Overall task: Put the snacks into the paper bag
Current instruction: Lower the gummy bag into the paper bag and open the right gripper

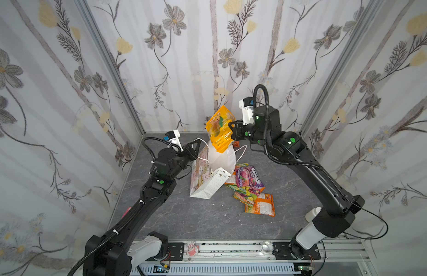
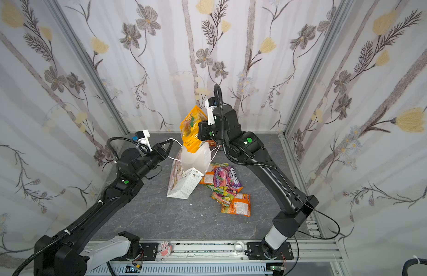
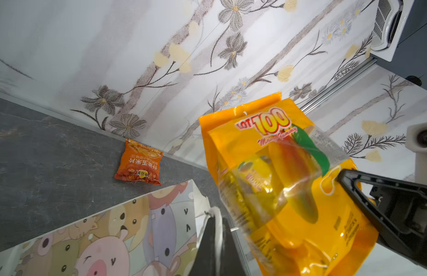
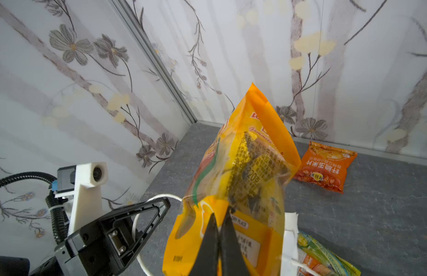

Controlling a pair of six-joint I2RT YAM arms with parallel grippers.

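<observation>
Right wrist view shows the right end effector (image 4: pixel 221 215) closed narrow on one edge of the orange-yellow packet (image 4: pixel 243 167), which hangs tilted and off the surface (image 1: pixel 183 215). In both top views this packet (image 1: pixel 219 130) sits just above the open mouth of the paper bag (image 1: pixel 207 179), its lowest corner at the rim; I cannot tell whether it has passed inside. The left end effector (image 1: pixel 195 143) is closed too, apparently pinching the bag's white cord handle (image 4: pixel 164 196), and the bag leans rather than standing square.

The remaining snacks (image 1: pixel 249 186) lie in a pile just beside the bag, on the right arm's side, and one small orange packet (image 3: pixel 139 162) lies alone behind the bag, near the back wall.

I judge the main risk to be the fit: the packet looks broad against the mouth and comes in at an angle, so a corner could catch the rim, fold the paper or tip the leaning bag. Letting go too soon would drop it behind the bag. A slipping cord would let the mouth sag shut.
</observation>
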